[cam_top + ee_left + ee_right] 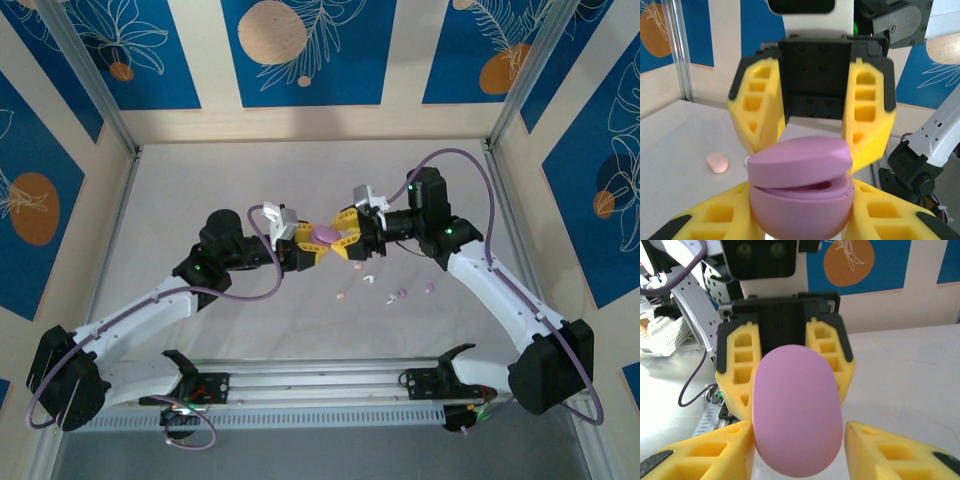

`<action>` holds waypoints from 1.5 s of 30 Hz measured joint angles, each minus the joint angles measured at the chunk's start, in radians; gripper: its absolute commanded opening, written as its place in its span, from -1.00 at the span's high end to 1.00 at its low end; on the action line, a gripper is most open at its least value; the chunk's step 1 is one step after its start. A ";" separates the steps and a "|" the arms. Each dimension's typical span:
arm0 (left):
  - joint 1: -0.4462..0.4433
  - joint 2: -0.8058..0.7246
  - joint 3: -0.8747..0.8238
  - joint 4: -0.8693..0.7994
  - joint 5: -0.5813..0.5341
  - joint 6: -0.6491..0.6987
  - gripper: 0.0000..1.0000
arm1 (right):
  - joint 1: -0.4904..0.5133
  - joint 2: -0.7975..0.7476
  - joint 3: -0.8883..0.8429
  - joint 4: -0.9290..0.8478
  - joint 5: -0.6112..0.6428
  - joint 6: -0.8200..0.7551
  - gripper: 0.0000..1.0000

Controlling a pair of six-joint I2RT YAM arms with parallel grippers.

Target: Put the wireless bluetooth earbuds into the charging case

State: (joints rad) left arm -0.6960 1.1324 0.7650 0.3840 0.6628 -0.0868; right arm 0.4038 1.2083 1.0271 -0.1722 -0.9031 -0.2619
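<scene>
Several earbuds [402, 292]: tiny pink, white and light purple pieces are scattered loose on the table [200, 190], below the purple charging case and towards the right arm's side, well apart from it.
One pink earbud [717, 162]: seen from the left wrist, it lies on the table, low and to the left of the case; a small white piece just beside it is half hidden by the case.
Purple charging case [326, 234]: it is held above the table between the two grippers; its lid is raised by a narrow crack, and nothing can be made out inside.
Left gripper [316, 242]: it is closed narrowly on the lower half of the case, with both yellow fingers [715, 215] pressed against its sides.
Right gripper [342, 240]: it faces the left gripper from the opposite side of the case; its jaws are parted to either side of the lid, and in its own wrist view a slim gap is seen between one finger [890, 450] and the case.
Table: a pale surface lies below the case.
</scene>
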 measured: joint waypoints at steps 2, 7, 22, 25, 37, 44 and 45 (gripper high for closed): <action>-0.002 0.000 0.000 -0.019 0.014 0.011 0.65 | -0.010 0.003 0.014 0.007 0.007 0.019 -0.03; -0.006 0.000 0.000 -0.032 0.034 0.018 0.65 | -0.018 0.006 0.019 0.027 0.034 0.043 -0.01; -0.006 0.002 -0.027 0.051 0.036 -0.038 0.34 | 0.036 0.006 0.031 -0.019 0.114 -0.029 0.68; -0.006 0.003 -0.027 0.056 0.035 -0.039 0.20 | 0.042 0.006 0.046 -0.038 0.131 -0.040 0.73; -0.010 0.032 -0.027 0.066 0.034 -0.066 -0.04 | 0.074 0.006 0.060 -0.069 0.203 -0.079 0.74; -0.010 0.036 -0.027 0.065 0.035 -0.068 0.18 | 0.075 0.006 0.060 -0.076 0.220 -0.089 0.71; -0.011 0.036 -0.027 0.064 0.034 -0.069 0.22 | 0.075 0.006 0.060 -0.076 0.220 -0.090 0.69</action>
State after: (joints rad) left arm -0.7074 1.1683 0.7376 0.4484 0.6968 -0.1562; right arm 0.4789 1.2144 1.0866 -0.2485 -0.6827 -0.3519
